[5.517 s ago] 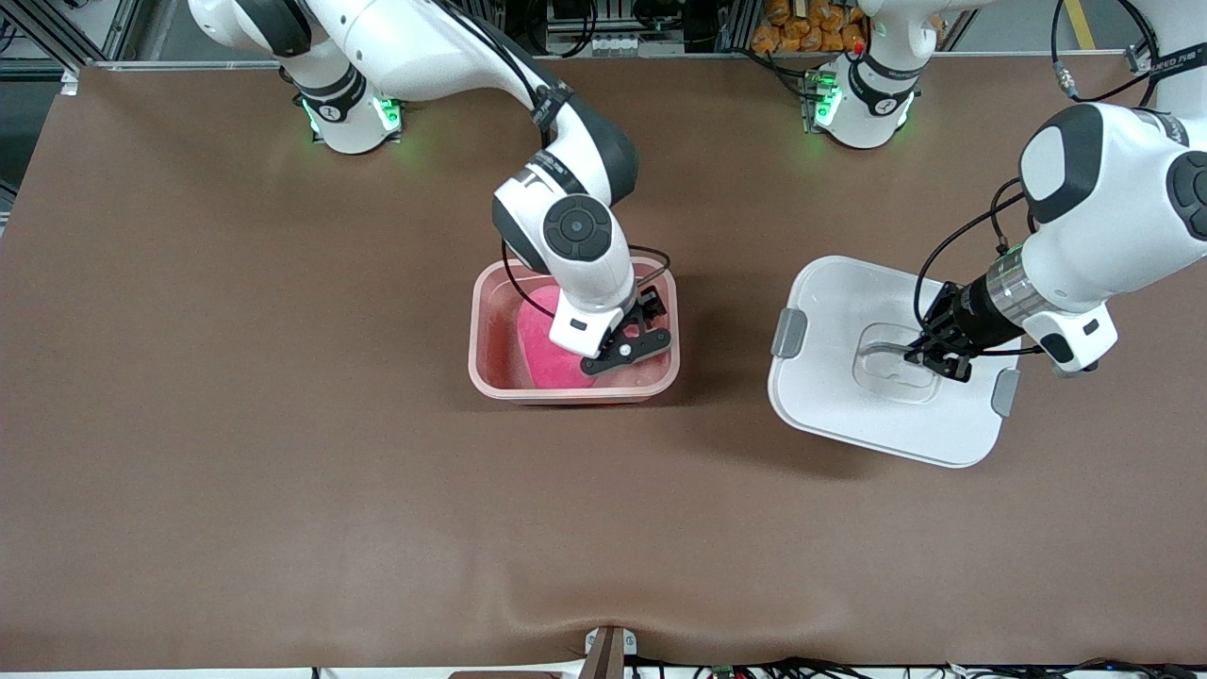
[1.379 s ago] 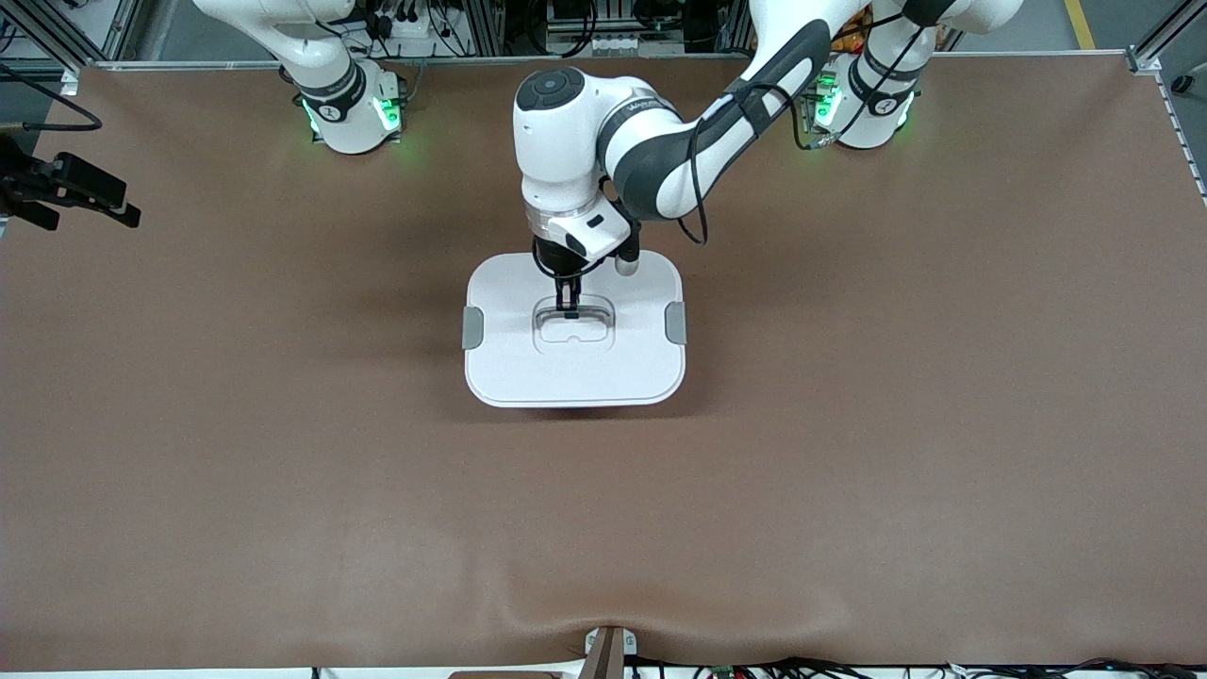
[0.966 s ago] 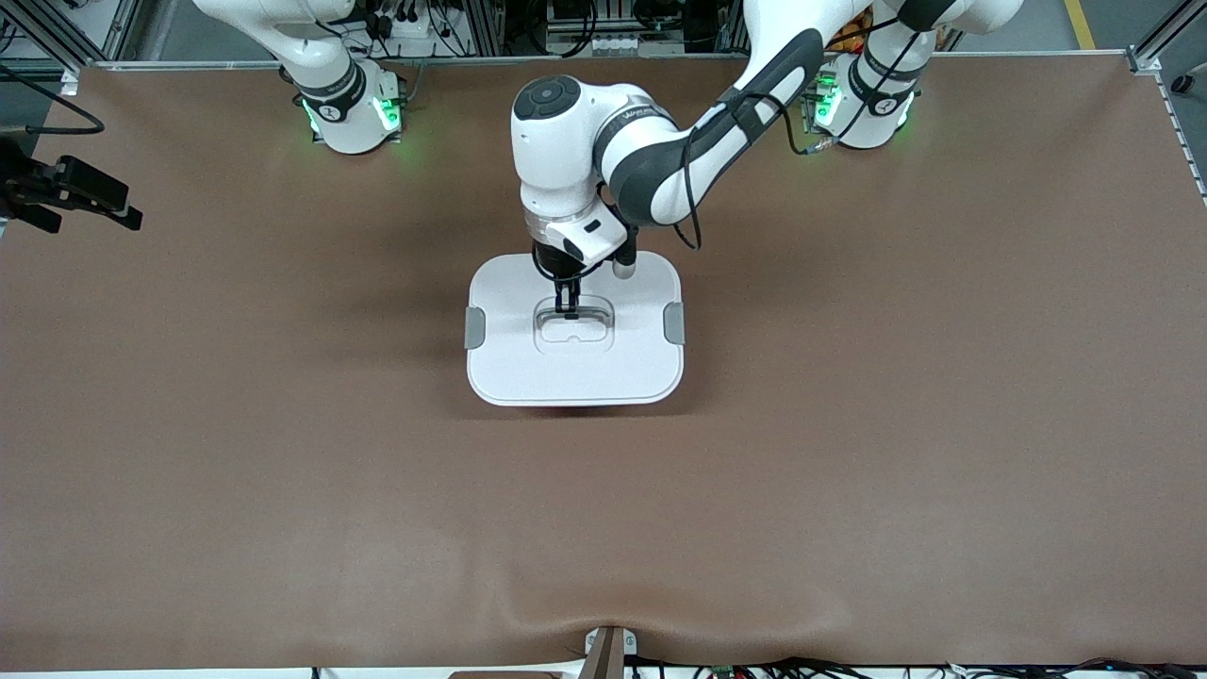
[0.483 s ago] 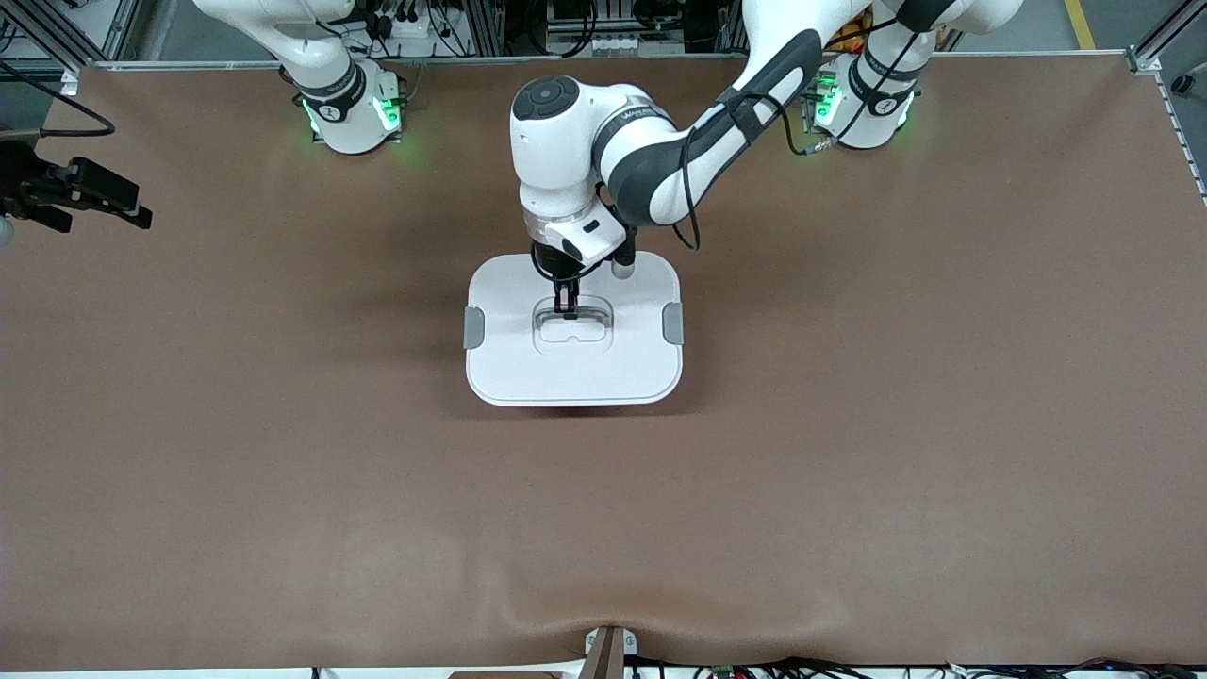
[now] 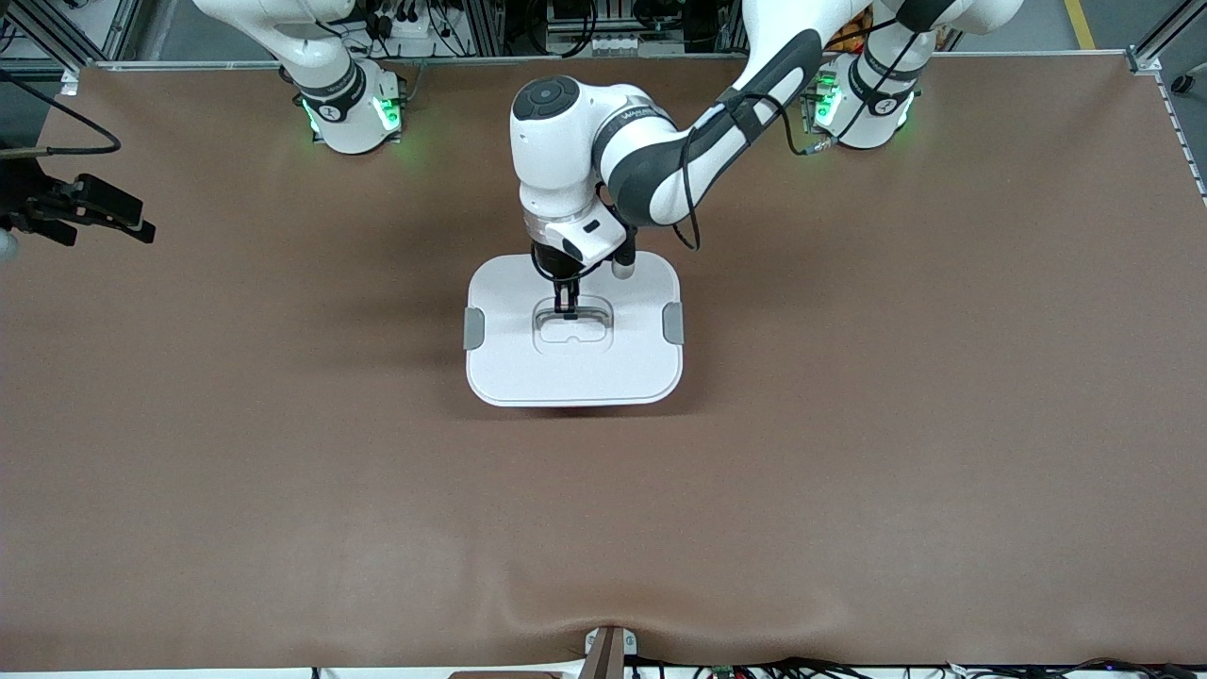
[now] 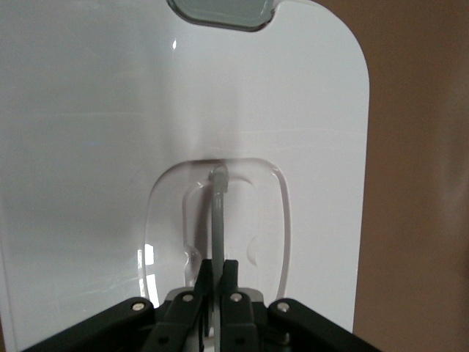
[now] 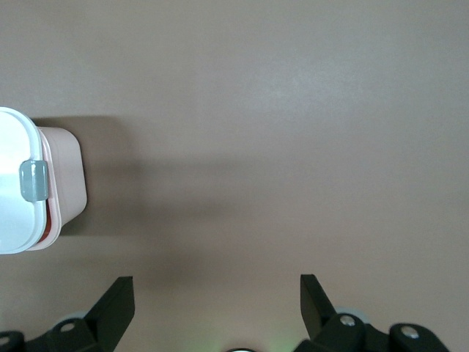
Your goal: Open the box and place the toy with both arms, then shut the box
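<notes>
Left gripper (image 5: 567,308) still clamps lid handle (image 5: 572,317); both arms moved.

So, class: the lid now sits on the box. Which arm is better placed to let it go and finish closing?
Left. The left gripper is shut on the lid handle; the right gripper hangs open at the table's edge.

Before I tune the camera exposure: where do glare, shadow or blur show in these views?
Left wrist view: bright sheen washes out the white lid, with glints around the clear handle; the left gripper looks soft up close. Right wrist view: a broad dark shadow lies on the table beside the box. Front view: evenly lit, green glow at the bases.
</notes>
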Action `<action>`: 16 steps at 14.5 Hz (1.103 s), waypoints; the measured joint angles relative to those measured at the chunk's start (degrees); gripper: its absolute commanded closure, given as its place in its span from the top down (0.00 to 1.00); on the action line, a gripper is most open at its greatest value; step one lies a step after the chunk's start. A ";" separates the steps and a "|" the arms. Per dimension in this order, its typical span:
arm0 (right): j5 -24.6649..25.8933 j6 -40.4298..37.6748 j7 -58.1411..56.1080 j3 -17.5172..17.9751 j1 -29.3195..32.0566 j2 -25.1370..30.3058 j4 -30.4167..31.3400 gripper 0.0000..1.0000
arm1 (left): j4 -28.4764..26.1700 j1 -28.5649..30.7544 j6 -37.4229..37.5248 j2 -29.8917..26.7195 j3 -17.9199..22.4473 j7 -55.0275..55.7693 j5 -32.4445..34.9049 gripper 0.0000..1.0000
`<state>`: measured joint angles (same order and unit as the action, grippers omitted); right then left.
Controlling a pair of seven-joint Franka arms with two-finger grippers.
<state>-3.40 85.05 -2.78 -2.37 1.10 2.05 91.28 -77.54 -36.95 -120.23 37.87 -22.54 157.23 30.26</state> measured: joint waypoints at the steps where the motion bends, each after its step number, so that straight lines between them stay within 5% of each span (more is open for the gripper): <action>1: 0.00 -0.44 0.00 0.00 0.00 0.07 0.00 1.00 | 0.00 -0.07 0.00 0.00 0.00 0.01 0.00 0.00; 16: 0.00 -3.13 -0.08 0.58 -0.11 1.25 0.01 1.00 | 0.00 -0.54 0.00 0.12 0.19 0.50 0.00 0.00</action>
<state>-3.40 81.92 -2.86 -1.79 0.99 3.30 91.29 -77.54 -37.48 -120.22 37.98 -22.35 157.73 30.26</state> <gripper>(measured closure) 0.000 0.930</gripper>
